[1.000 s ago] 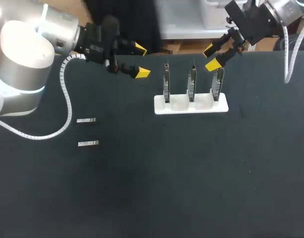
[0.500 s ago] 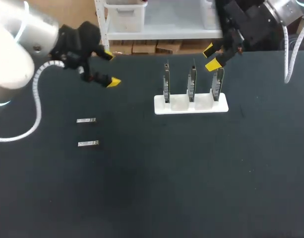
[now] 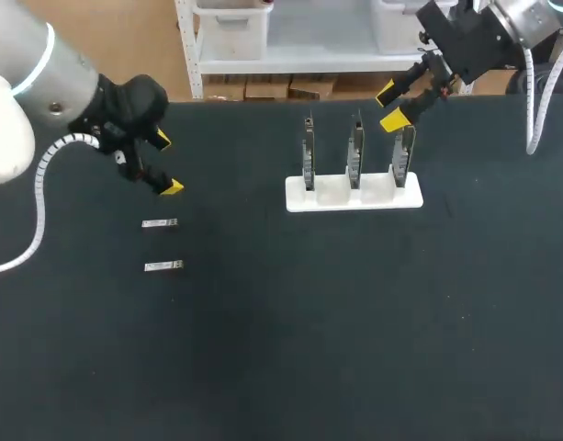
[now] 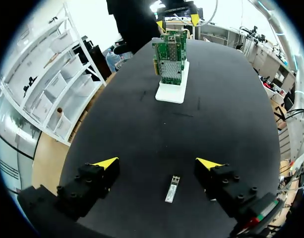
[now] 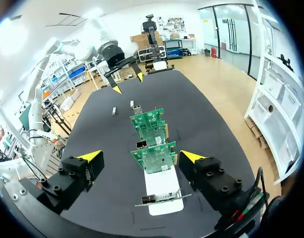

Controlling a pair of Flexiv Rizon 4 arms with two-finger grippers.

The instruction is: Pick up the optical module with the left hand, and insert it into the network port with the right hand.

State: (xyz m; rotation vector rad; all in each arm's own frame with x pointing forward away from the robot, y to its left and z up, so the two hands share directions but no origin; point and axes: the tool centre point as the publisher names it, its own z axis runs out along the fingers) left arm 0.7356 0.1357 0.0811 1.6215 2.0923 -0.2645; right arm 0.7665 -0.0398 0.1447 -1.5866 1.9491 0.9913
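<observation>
Two small silver optical modules lie on the black table, one (image 3: 160, 223) just beyond the other (image 3: 163, 266). My left gripper (image 3: 167, 163) hangs open above the table, just behind the farther module. In the left wrist view one module (image 4: 172, 188) lies on the table below the gap of the open left gripper (image 4: 157, 163), touching neither finger. Three upright green network cards (image 3: 354, 152) stand in a white holder (image 3: 329, 197). My right gripper (image 3: 391, 107) is open and empty, above and behind the rightmost card (image 3: 402, 156). In its wrist view the nearest card (image 5: 152, 157) stands ahead of the right gripper (image 5: 141, 156).
The white holder (image 5: 161, 191) sits mid-table toward the back. Both modules (image 5: 113, 111) appear beyond the cards in the right wrist view, with my left gripper (image 5: 127, 82) over them. Bare black tabletop (image 3: 309, 349) fills the front half.
My left gripper has swung left and down from near the card holder to just above the modules, staying open. The right arm has kept still.
</observation>
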